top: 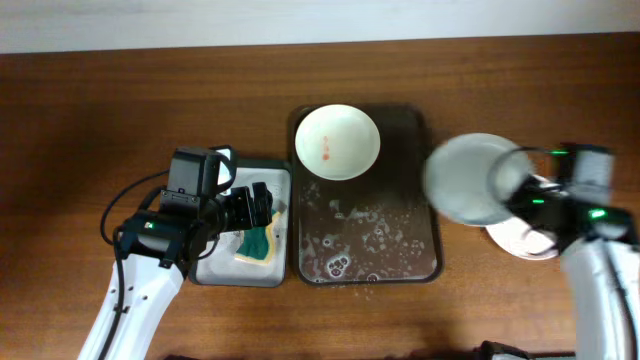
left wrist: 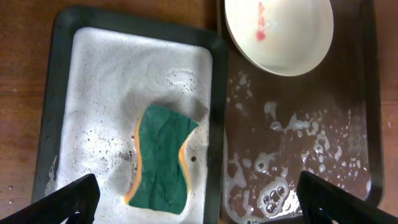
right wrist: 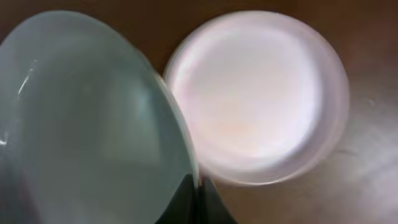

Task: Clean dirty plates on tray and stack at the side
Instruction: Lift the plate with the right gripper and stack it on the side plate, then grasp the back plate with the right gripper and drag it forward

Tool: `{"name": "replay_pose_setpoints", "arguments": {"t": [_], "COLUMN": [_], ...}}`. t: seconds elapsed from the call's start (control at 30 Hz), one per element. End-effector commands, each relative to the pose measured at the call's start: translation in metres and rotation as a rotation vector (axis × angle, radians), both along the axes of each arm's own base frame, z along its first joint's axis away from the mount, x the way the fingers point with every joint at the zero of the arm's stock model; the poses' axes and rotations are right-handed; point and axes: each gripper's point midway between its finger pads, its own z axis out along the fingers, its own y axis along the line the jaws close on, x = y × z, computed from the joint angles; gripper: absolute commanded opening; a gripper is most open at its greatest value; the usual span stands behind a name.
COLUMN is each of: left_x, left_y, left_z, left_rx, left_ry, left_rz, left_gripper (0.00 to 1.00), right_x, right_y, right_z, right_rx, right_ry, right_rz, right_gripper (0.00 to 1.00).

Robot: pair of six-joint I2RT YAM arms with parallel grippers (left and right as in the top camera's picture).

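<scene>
The right end effector (right wrist: 198, 198) is clenched on the rim of a held plate (right wrist: 93, 124), its dark fingertips pinching the edge at the bottom of the wrist view. From overhead that plate (top: 468, 180) looks blurred and is raised over the desk (top: 100, 100), just beside the right rim of the tray (top: 432, 262). Near it, further right, a side plate (top: 528, 238) lies flat on the bare wood, off the tray; the wrist view shows it pale under glare (right wrist: 255, 93).

The left end effector (left wrist: 198, 190) hangs released, fingers (left wrist: 65, 202) spread wide, above a foam-filled sponge tray (left wrist: 56, 93) where a green-and-yellow sponge (left wrist: 163, 155) lies. The dark brown tray sits right against the sponge tray's right side. Its floor is wet with suds, and a stained plate (top: 337, 141) with a red smear rests at its far end.

The desk is dark brown wood grain, and a pale strip (top: 300, 20) runs beyond its far edge.
</scene>
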Motion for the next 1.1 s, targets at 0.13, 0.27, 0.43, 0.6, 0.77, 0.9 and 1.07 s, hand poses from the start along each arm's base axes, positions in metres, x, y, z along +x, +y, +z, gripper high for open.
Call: {"name": "replay_pose_setpoints", "arguments": {"t": [0.13,0.27,0.43,0.6,0.77,0.9,1.07], "left_x": [0.003,0.003,0.003,0.003,0.003,0.003,0.003], "left_y": [-0.001,-0.001,-0.001,-0.001,-0.001,-0.001,-0.001], "left_z": [0.007,0.007,0.007,0.007,0.007,0.007,0.007], "left_rx": [-0.010,-0.010,-0.010,-0.010,-0.010,-0.010,-0.010], "left_ry": [-0.017,-0.017,-0.017,-0.017,-0.017,-0.017,-0.017], "left_rz": [-0.006,-0.006,-0.006,-0.006,-0.006,-0.006,-0.006], "left_gripper": [1.00,1.00,1.00,0.99,0.99,1.00,0.99], "right_x": [-0.045,-0.018,0.059,0.115,0.171,0.211,0.178], "right_y": [-0.089,-0.065,0.086,0.206,0.242,0.246,0.238], "right_z": [-0.080,-0.066,0.010,-0.025,-0.094,-0.129,-0.112], "right_rx": [0.246,0.277,0.210,0.021,0.134,0.157,0.196], "right_ry": [0.180,0.104,-0.179,-0.222,-0.257,-0.166,-0.018], "right_rz": [-0.338,-0.204,0.559,0.896,0.855,0.838,0.811], "right_gripper": [0.04,0.56,0.74,0.62,0.49,0.52,0.04]}}
